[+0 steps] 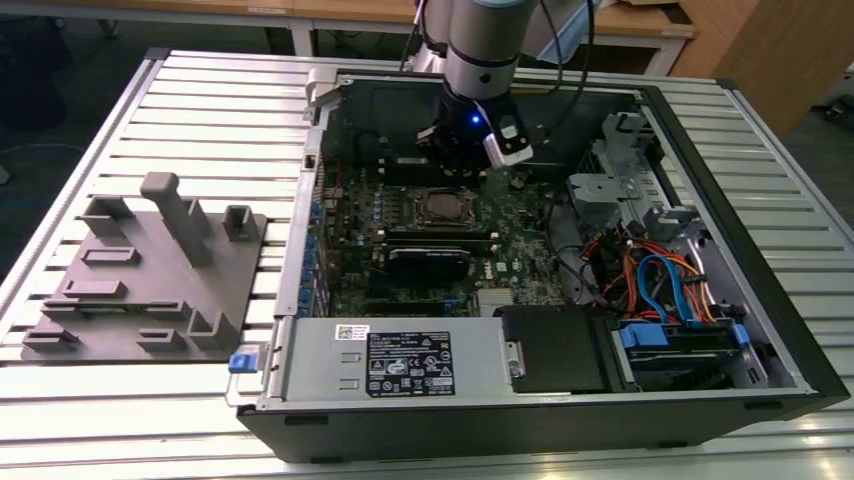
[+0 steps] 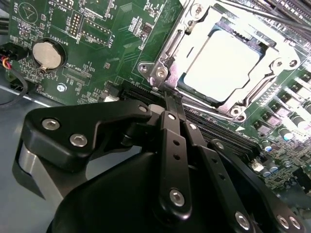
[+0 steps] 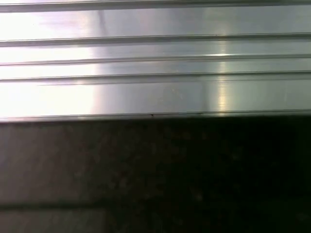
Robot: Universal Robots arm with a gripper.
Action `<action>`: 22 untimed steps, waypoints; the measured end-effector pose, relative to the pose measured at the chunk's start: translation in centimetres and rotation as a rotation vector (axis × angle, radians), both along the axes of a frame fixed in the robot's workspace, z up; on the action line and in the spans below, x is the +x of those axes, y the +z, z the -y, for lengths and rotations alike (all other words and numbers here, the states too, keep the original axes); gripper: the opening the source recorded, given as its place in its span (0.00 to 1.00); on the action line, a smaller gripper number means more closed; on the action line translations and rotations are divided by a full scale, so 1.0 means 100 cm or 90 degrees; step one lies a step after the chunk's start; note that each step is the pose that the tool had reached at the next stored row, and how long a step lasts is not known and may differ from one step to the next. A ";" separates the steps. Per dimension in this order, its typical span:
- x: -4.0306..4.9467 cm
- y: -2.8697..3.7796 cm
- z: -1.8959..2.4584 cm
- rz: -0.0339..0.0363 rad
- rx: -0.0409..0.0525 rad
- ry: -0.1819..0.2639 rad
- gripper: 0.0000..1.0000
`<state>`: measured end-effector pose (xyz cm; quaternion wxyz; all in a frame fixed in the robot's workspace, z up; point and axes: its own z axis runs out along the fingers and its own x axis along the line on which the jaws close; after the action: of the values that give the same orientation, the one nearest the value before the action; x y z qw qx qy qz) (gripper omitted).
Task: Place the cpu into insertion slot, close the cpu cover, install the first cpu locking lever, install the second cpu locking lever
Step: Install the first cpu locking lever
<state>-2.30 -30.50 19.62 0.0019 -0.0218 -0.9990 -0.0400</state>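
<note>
1. In the second wrist view, the gripper (image 2: 168, 94) has its 2 black fingers (image 2: 172, 145) pressed together, with nothing visible between them. The tips sit at a corner of the insertion slot (image 2: 209, 99). I cannot tell whether they touch the metalwork there or stop just short.
2. The cpu (image 2: 221, 63) lies flat in the slot, and the cpu cover (image 2: 190, 39) is down around it as a silver frame. The first 2 parts of the task look done, so the work appears to be at the locking levers. I cannot tell whether either lever is hooked.
3. To do this step well, the tips should probably stay on the lever rod and push steadily. A slip would land them on the green motherboard (image 2: 112, 29) or on the long memory slots (image 2: 228, 138) just beside the socket.
4. The exterior view gives the wider setting. The arm (image 1: 477, 50) drops from the upper centre of the frame into the open computer case (image 1: 747, 330). A grey fixture (image 1: 147, 270) stands on the slatted table (image 1: 227, 90) at the exterior view's left. The socket is too small there to read the cover.
5. The second wrist view adds close detail, such as a coin battery (image 2: 47, 53). The first wrist view looks at bright aluminium slats (image 3: 155, 73) beside a dark surface.
</note>
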 end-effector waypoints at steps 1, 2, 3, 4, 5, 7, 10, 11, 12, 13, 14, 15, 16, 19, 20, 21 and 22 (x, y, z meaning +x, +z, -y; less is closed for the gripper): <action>0.0000 0.0000 -0.0001 0.0000 -0.0003 0.000 0.10; 0.0000 0.0000 -0.0001 0.0000 -0.0003 0.000 0.10; 0.0000 0.0004 -0.0002 -0.0001 -0.0004 0.000 0.10; 0.0000 0.0012 -0.0003 0.0000 -0.0003 0.000 0.10; 0.0000 0.0022 -0.0003 0.0000 -0.0002 0.000 0.10; 0.0000 0.0033 -0.0004 0.0001 -0.0001 0.000 0.10; 0.0000 0.0019 -0.0005 0.0001 -0.0067 0.000 0.10; 0.0000 0.0013 -0.0005 0.0001 -0.0107 0.000 0.10; 0.0000 0.0013 -0.0005 0.0002 -0.0144 0.000 0.10; 0.0000 0.0012 -0.0005 0.0002 -0.0159 0.000 0.10; 0.0000 0.0013 -0.0004 0.0001 -0.0161 0.000 0.10; 0.0000 0.0016 -0.0005 0.0000 -0.0162 0.000 0.10; 0.0000 0.0021 -0.0005 0.0001 -0.0162 0.000 0.10; 0.0000 0.0030 -0.0010 0.0002 -0.0153 0.000 0.10; 0.0000 0.0031 -0.0010 0.0002 -0.0144 0.000 0.10; 0.0000 0.0033 -0.0010 0.0002 -0.0138 0.000 0.10; 0.0000 0.0033 -0.0011 0.0002 -0.0137 0.000 0.10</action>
<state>-2.30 -30.39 19.95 0.0015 -0.0219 -0.9993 -0.0292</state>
